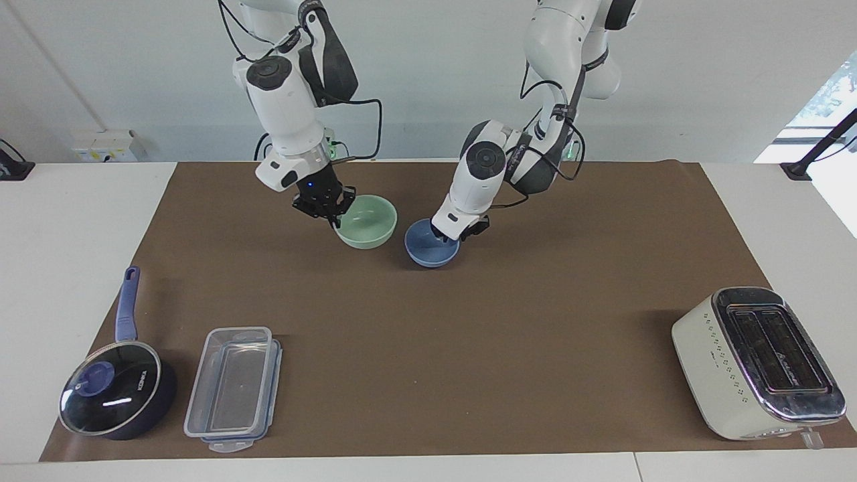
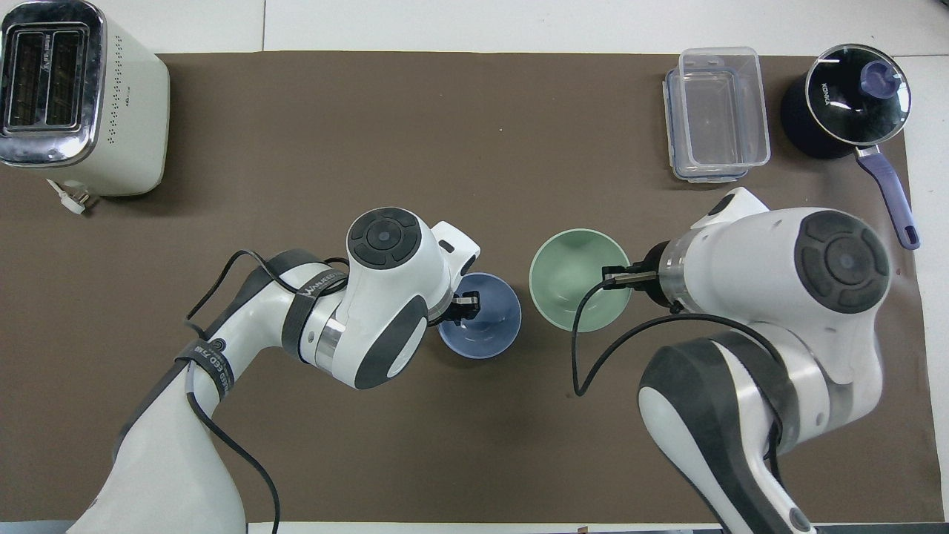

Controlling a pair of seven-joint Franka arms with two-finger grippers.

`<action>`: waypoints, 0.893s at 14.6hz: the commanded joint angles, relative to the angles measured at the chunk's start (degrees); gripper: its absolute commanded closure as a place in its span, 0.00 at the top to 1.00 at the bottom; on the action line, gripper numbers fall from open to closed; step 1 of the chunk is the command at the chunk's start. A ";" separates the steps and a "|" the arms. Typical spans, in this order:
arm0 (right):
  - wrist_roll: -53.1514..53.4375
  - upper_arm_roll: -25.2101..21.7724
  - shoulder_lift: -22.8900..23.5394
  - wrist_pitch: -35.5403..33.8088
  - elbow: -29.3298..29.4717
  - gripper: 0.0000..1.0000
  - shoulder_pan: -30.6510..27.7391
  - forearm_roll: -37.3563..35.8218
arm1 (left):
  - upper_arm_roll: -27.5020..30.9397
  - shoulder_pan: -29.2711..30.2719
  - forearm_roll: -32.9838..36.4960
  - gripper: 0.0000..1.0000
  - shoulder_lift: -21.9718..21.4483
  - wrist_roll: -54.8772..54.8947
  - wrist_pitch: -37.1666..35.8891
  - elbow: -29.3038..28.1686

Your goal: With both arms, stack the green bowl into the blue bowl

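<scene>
- One brown mat (image 1: 469,348) covers the table; everything stands on it.
- Two white arms reach in over the mat's middle; the left gripper (image 1: 458,232) (image 2: 465,304) is opening at the rim of the blue bowl (image 1: 432,252) (image 2: 482,317), which sits low at the mat, though I cannot tell whether it touches; the right gripper (image 1: 326,209) (image 2: 617,277) is clamped closed on the rim of the green bowl (image 1: 367,223) (image 2: 574,278), held up just beside the blue one.
- One cream toaster (image 1: 760,361) (image 2: 78,96) stands at the left arm's end.
- One dark saucepan (image 1: 117,395) (image 2: 845,104) wears a glass lid.
- One clear plastic box (image 1: 234,388) (image 2: 715,111) is beside it; empty.
- Two bowls; both empty.
</scene>
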 commanded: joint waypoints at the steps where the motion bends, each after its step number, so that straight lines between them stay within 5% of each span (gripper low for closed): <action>1: 0.46 -0.27 2.49 2.03 0.55 0.00 2.30 1.22 | 0.44 4.65 -1.75 1.00 -3.98 2.39 -3.80 0.46; 7: 2.30 -0.27 7.41 9.66 0.20 0.00 8.98 1.22 | 0.88 21.00 4.20 1.00 -6.37 17.22 -18.30 10.82; 13: 2.74 -0.27 8.38 10.82 -0.68 0.00 11.00 3.32 | 1.06 30.76 10.73 1.00 -11.89 34.11 -25.95 12.86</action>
